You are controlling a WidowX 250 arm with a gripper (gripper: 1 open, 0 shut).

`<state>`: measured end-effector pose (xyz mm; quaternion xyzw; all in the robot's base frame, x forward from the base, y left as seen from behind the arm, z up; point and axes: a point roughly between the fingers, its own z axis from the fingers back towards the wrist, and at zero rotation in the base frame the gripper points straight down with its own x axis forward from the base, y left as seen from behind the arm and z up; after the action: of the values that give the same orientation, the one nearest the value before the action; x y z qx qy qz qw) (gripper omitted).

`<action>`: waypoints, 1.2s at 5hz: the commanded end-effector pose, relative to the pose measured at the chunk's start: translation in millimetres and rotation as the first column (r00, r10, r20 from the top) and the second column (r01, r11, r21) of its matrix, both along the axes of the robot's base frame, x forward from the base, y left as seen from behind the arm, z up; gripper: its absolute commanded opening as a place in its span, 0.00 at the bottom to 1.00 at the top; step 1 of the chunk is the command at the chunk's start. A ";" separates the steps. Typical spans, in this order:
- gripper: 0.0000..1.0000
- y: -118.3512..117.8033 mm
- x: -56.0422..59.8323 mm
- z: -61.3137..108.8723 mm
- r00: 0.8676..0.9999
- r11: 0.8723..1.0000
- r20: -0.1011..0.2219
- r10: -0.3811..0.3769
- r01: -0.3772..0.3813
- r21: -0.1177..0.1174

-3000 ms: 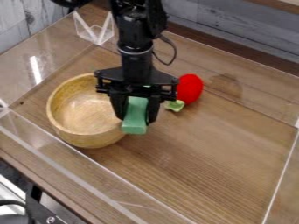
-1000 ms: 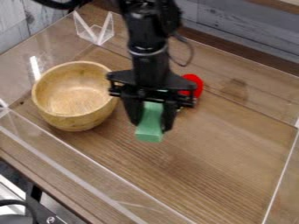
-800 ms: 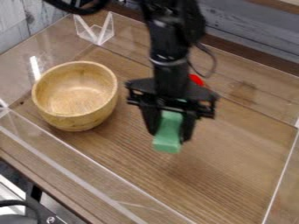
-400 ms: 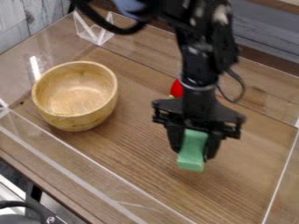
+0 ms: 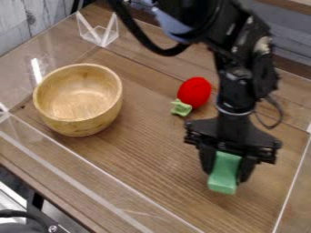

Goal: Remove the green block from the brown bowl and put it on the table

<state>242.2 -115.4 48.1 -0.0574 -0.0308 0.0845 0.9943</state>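
The gripper (image 5: 226, 155) pinches the green block (image 5: 224, 173) over the tabletop (image 5: 145, 182), toward its near right corner, well apart from the bowl (image 5: 78, 98); the carry seems nearly done; next calls for lowering, then letting go.

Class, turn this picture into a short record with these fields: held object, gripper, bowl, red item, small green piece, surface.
Held object: green block, in the jaws, away from the bowl
Gripper: black gripper, shut on the block
Bowl: brown bowl, nothing visible inside
Red item: red ball, between bowl and arm
Small green piece: pale-green chunk, just in front of the ball
Surface: wooden table
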 end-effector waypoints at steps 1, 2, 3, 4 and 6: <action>0.00 -12.1 6.6 15.3 0.998 0.999 0.036 -0.052 0.053 -0.015; 0.00 -10.6 5.0 14.6 0.997 0.997 0.034 -0.073 0.074 -0.013; 0.00 -9.6 3.6 14.2 0.995 0.996 0.031 -0.090 0.091 -0.010; 0.00 -12.7 -0.6 11.7 0.989 0.989 0.029 -0.146 0.147 -0.007; 0.00 -4.7 3.3 8.3 0.983 0.984 0.025 -0.180 0.180 -0.002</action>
<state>238.2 -118.2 47.1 -0.0553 -0.0207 -0.0081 0.9982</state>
